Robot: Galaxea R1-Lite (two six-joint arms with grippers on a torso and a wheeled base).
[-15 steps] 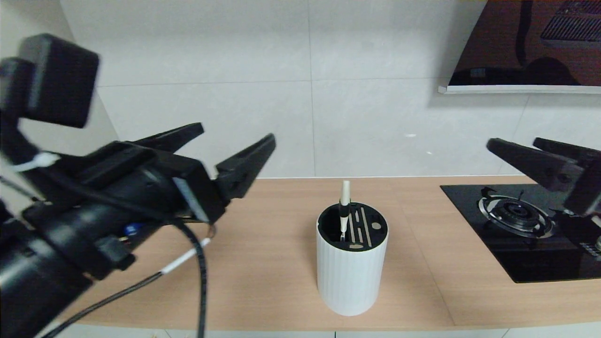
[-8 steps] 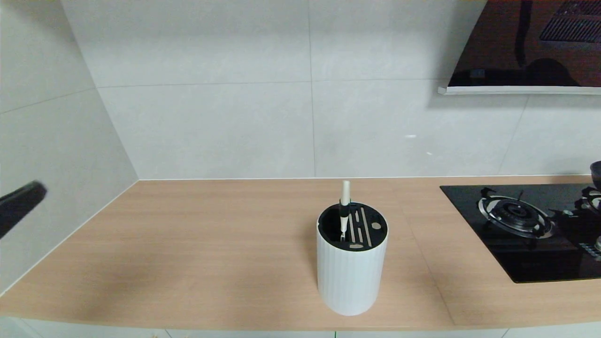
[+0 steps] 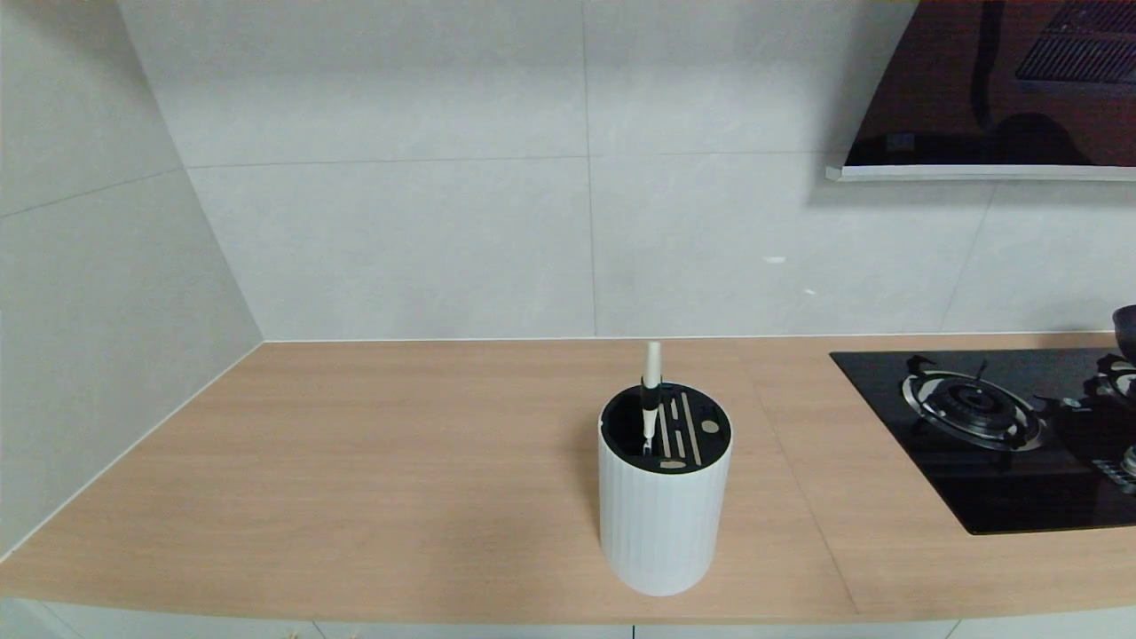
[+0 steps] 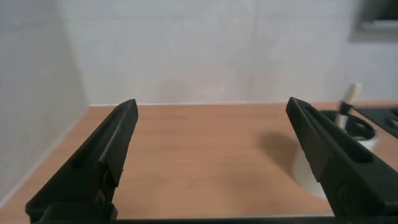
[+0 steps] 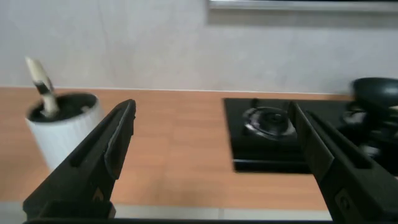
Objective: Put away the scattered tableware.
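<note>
With the utensil (image 3: 650, 390) standing slotted in the white holder (image 3: 661, 524), the left gripper (image 4: 211, 106) and right gripper (image 5: 212, 106) are drawing back away from it, jaws wide and empty.

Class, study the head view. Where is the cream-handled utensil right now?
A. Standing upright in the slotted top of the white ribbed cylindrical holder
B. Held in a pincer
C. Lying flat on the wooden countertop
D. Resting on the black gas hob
A: the cream-handled utensil stands upright with its lower end in a slot of the black top of the white ribbed cylindrical holder.
</note>
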